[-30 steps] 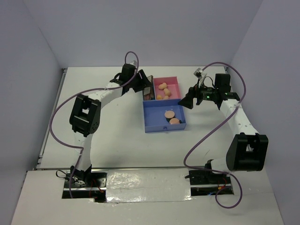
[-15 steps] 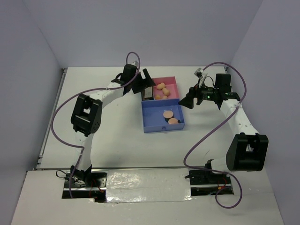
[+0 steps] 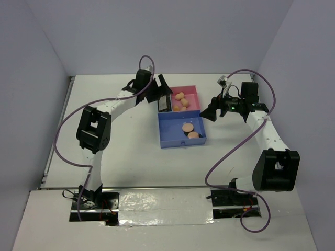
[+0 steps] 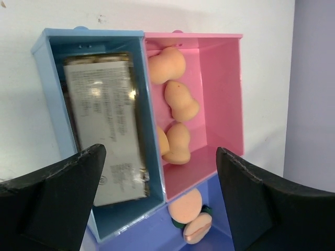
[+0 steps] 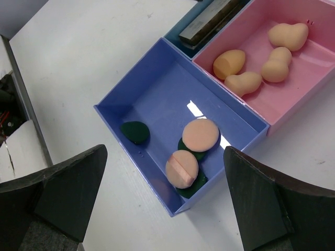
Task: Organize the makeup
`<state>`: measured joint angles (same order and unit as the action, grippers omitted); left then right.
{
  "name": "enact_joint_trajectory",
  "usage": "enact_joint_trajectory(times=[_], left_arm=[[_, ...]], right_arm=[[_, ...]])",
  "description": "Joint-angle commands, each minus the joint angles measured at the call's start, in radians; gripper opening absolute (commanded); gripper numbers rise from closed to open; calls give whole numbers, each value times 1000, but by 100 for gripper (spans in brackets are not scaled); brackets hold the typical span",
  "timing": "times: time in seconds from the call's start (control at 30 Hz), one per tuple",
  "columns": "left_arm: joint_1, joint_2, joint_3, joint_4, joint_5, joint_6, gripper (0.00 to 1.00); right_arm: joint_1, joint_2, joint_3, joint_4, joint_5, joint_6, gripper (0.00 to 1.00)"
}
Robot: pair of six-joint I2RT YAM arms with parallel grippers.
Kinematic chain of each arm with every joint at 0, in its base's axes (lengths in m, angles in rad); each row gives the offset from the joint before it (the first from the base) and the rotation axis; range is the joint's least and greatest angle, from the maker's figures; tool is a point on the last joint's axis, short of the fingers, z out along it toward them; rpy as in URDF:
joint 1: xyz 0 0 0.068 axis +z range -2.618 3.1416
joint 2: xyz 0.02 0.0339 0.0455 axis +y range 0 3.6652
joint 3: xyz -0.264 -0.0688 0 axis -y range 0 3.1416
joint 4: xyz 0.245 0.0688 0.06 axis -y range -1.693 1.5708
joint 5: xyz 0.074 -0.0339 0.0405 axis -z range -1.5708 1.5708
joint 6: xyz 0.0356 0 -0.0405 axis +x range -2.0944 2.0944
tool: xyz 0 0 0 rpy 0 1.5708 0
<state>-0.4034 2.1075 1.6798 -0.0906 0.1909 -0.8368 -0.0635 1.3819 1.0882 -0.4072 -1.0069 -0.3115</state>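
Note:
The tray (image 3: 183, 143) holds all the makeup I see. A palette (image 4: 104, 130), label side up, lies in its narrow light-blue compartment; it also shows in the top view (image 3: 164, 103). Several peach sponges (image 4: 180, 102) lie in the pink compartment (image 5: 246, 81). Two peach puffs (image 5: 200, 133) and dark green discs (image 5: 135, 132) lie in the big blue compartment. My left gripper (image 3: 161, 95) is open and empty just above the narrow compartment. My right gripper (image 3: 209, 112) is open and empty, just right of the tray.
White table (image 3: 131, 146) with grey walls on three sides. Purple cables (image 3: 225, 157) loop beside both arms. The tray stands at the back middle, between the two grippers.
The palette, tilted at the left gripper a second ago, now lies flat in the narrow compartment. The tray slid slightly left. The left gripper drew back a little. The right arm has not moved.

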Motion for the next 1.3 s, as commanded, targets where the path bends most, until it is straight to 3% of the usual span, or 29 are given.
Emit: enact_joint_trajectory(times=[0.0, 0.2, 0.43, 0.63, 0.9, 1.1, 1.27], left_arm=[[-2, -113, 57, -7, -22, 39, 99], [-3, -178, 77, -77, -73, 123, 99], [18, -366, -122, -89, -186, 321, 99], [138, -547, -351, -20, -85, 329, 99], [348, -814, -610, 57, 18, 338, 99], [503, -912, -759, 183, 238, 308, 99], [529, -980, -819, 193, 285, 340, 99]], right_arm=[[-6, -43, 10, 28, -21, -3, 100], [-7, -46, 15, 25, -21, -3, 100], [-7, -60, 47, -13, 14, -40, 100], [-7, -67, 85, -50, 56, -61, 100], [-7, -92, 131, -62, 233, -18, 100], [-7, -150, 151, -67, 307, -6, 100], [-7, -213, 124, -56, 295, -43, 100]])
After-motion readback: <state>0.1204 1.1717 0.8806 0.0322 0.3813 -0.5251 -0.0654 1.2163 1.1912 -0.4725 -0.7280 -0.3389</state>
